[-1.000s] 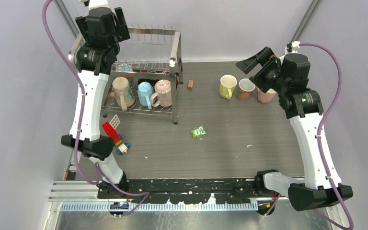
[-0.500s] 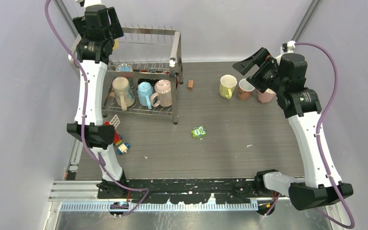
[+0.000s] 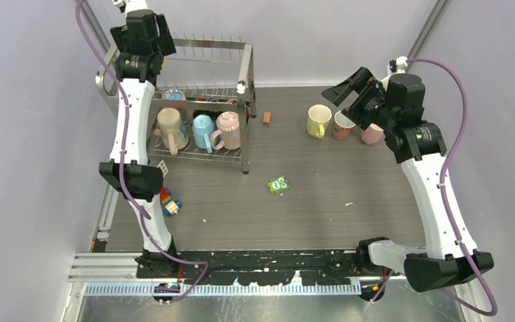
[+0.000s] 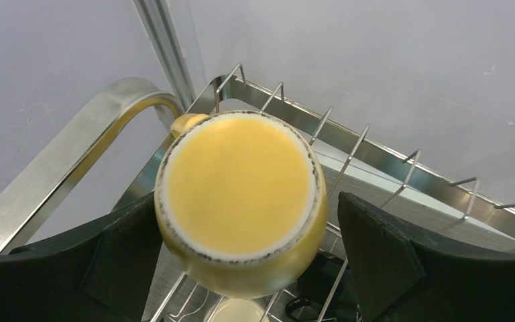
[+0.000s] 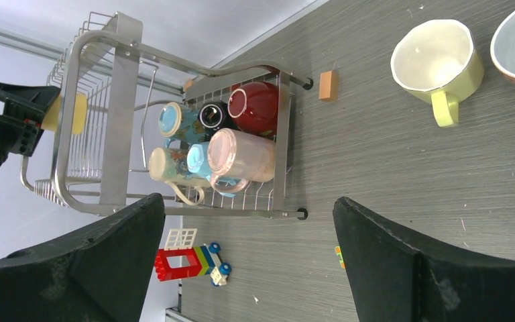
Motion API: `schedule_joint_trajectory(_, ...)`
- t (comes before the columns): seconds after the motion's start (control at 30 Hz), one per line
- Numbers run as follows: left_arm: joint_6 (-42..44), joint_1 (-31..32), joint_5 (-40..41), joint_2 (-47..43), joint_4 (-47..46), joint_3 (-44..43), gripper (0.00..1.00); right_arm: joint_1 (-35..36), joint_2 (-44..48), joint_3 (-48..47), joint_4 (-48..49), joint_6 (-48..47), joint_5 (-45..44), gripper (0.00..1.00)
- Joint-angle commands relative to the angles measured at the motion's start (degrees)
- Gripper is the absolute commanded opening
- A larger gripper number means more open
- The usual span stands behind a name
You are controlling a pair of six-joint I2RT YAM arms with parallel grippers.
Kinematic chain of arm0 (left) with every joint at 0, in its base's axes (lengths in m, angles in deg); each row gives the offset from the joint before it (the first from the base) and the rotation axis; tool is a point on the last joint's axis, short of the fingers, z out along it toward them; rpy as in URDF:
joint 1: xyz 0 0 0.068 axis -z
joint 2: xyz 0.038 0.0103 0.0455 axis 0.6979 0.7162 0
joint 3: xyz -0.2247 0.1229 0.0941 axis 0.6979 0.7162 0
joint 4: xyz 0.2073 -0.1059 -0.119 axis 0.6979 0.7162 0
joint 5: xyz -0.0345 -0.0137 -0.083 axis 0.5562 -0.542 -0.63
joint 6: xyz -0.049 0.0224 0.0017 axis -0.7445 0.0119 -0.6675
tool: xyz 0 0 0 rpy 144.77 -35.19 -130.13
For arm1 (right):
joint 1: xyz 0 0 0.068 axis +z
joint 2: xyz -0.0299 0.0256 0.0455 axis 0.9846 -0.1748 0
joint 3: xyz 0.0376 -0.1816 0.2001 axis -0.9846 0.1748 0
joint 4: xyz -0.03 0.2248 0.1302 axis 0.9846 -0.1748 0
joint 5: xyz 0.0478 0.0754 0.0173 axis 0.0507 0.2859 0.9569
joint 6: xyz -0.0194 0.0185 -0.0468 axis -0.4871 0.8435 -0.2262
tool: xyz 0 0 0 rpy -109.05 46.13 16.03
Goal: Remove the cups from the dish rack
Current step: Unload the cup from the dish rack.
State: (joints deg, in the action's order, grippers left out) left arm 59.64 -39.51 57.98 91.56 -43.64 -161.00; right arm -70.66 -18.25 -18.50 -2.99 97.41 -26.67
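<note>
Left claw [image 4: 248,201] spread wide, upturned yellow mug [image 4: 238,188] framed within it on the dish rack [image 4: 375,157] top tier, right claw [image 5: 248,201] held wide and empty, lime mug [image 5: 436,60] stood on the table [image 5: 389,168] ahead of it.

The left arm [image 3: 126,127] rises from its base at the near left, folds at a low elbow and stretches its long forearm far back. That lifts the left gripper [image 3: 142,28] high at the far left corner, with both fingers [image 4: 117,251] spread wide apart. The right arm [image 3: 436,194] climbs from its base at the near right and leans away over the table [image 3: 322,194], then turns at the wrist so the right gripper [image 3: 350,84] points inward to the left, its fingers [image 5: 402,261] likewise spread wide and gripping nothing.
</note>
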Motion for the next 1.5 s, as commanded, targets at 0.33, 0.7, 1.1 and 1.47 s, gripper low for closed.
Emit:
schedule_joint_trajectory(0.33, -0.1, -0.42, -0.67, -2.1, -3.2, -2.76, 0.33, 1.42, -0.67, -3.04, 2.25, -2.51, 1.1, 1.0)
schedule_joint_trajectory(0.7, -0.8, -0.36, -4.02, -6.36, -2.15, -4.41, 0.04, 1.53, -0.82, -2.73, 2.36, -3.36, 2.03, 1.0)
schedule_joint_trajectory(1.1, -4.85, -0.35, -9.55, -10.32, 0.33, -6.38, 0.0, 1.61, -1.23, -2.4, 2.89, -3.25, 2.42, 1.0)
schedule_joint_trajectory(1.47, -16.21, -0.22, -23.08, -15.86, 0.45, -6.52, 0.0, 1.74, -0.78, -1.97, 4.08, -2.48, 3.3, 1.0)
